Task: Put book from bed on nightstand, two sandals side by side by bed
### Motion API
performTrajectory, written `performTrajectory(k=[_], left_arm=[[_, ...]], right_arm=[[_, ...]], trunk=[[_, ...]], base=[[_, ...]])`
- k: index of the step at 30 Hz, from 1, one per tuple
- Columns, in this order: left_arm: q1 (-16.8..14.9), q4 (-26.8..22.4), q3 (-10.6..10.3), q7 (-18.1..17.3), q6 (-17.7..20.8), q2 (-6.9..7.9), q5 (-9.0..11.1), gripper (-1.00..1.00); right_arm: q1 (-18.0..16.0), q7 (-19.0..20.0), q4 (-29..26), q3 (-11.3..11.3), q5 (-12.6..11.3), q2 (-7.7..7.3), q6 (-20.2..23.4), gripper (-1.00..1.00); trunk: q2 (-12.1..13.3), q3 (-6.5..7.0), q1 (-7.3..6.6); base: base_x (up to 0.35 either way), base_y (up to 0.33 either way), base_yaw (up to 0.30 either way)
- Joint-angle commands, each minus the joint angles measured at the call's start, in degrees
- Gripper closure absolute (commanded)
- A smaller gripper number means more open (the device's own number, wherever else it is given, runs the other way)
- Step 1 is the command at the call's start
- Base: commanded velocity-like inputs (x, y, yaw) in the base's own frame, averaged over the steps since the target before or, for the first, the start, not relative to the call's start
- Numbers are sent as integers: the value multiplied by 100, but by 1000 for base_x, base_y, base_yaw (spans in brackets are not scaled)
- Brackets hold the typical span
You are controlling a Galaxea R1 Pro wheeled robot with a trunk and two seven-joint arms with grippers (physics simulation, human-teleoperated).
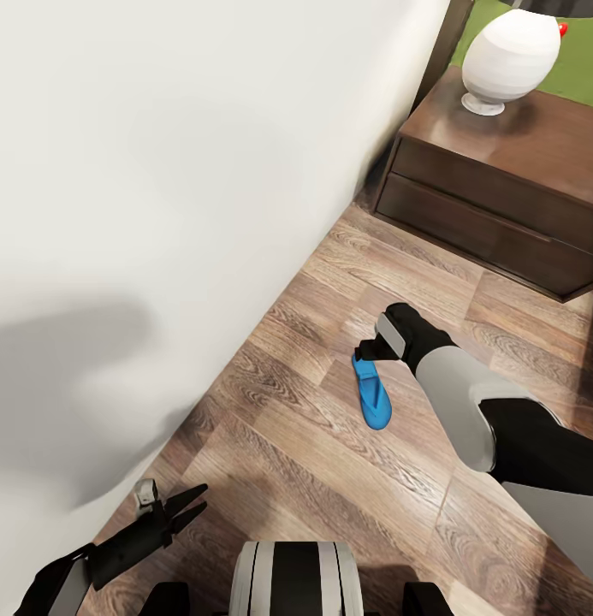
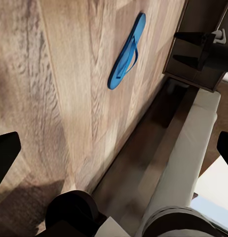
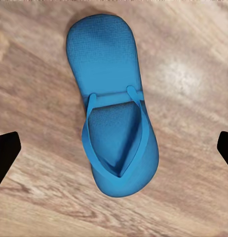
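The head camera looks steeply down over the floor [image 1: 330, 445]. The right wrist camera hangs close above the sandal [image 3: 112, 113]; the left wrist camera sees it from farther off.

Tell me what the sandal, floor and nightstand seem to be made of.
Sandal: looks like blue foam or rubber, matte with a fine dimpled footbed. Floor: wood-look planks with visible grain and a slight sheen, possibly laminate. Nightstand: dark brown wood with a glossy top.

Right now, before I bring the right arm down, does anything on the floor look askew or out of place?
Nothing looks damaged. One bright blue flip-flop sandal lies flat, strap up, alone on the wooden plank floor, apart from the off-white mattress. The right gripper hovers open above its end.
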Motion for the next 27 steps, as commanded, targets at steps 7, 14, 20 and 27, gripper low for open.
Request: performTrajectory(k=[7, 14, 20, 27], left_arm=[[-36, 0, 5, -4, 39, 2, 23, -100], [-72, 4, 12, -4, 39, -8, 19, -100], [-155, 5, 17, -4, 39, -73, 17, -100], [-254, 6, 18, -2, 39, -142, 15, -100]], right_arm=[[-42, -33, -7, 0, -37, 2, 28, -100], [-95, 1, -7, -3, -51, 1, 33, -100], [-150, 19, -5, -7, -63, 2, 53, -100], [-206, 21, -4, -1, -72, -4, 231, -100]], trunk=[[-1, -3, -1], [-1, -3, -1], [-1, -3, -1], [-9, -136, 15]], base=[[0, 0, 0], [0, 0, 0], [0, 0, 0], [0, 0, 0]])
